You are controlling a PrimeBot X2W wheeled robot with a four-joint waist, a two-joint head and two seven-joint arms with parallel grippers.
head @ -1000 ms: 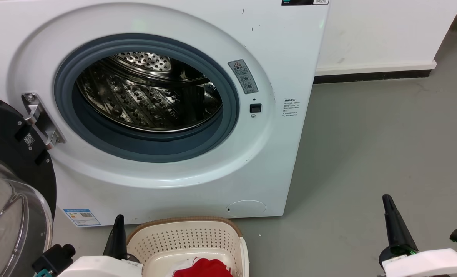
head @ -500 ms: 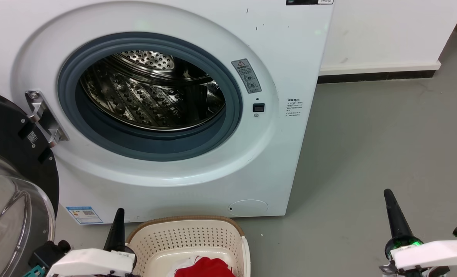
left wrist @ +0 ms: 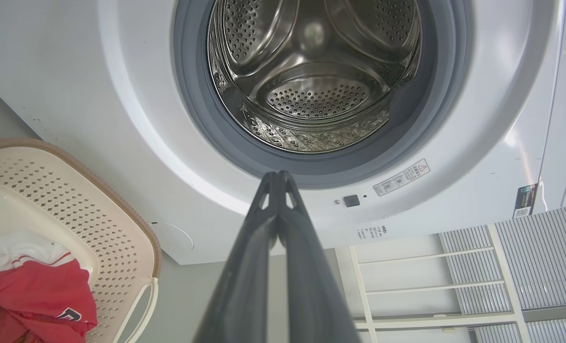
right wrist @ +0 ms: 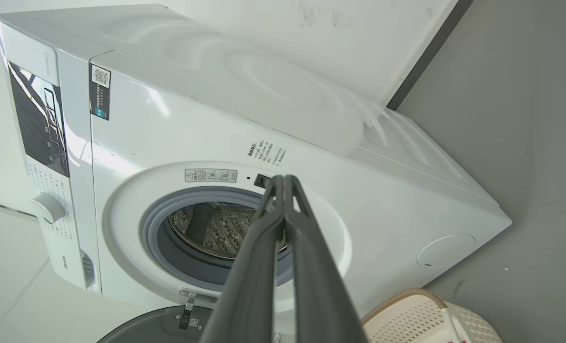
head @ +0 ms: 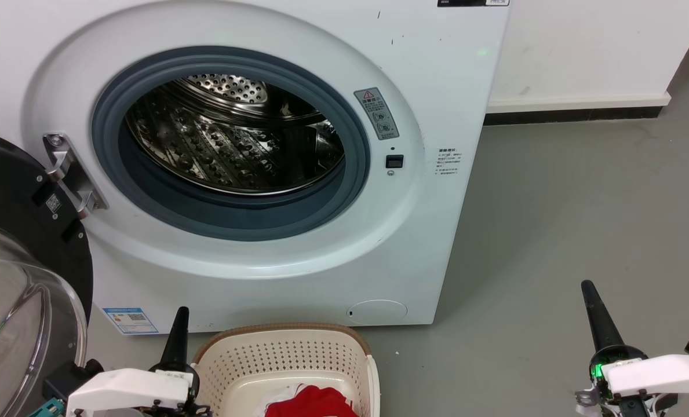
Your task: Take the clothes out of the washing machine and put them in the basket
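Our left gripper (left wrist: 277,180) has its fingers pressed together on nothing, and our right gripper (right wrist: 283,183) is likewise closed and empty. Just beside the left fingers, between them and the right ones, sits the basket (left wrist: 135,224) with the red clothes (left wrist: 35,295) in it. Ahead of both fingertips the washer (head: 437,87) gapes, and its drum (left wrist: 311,95) shows bare steel wherever we can see. We judge the job essentially done.
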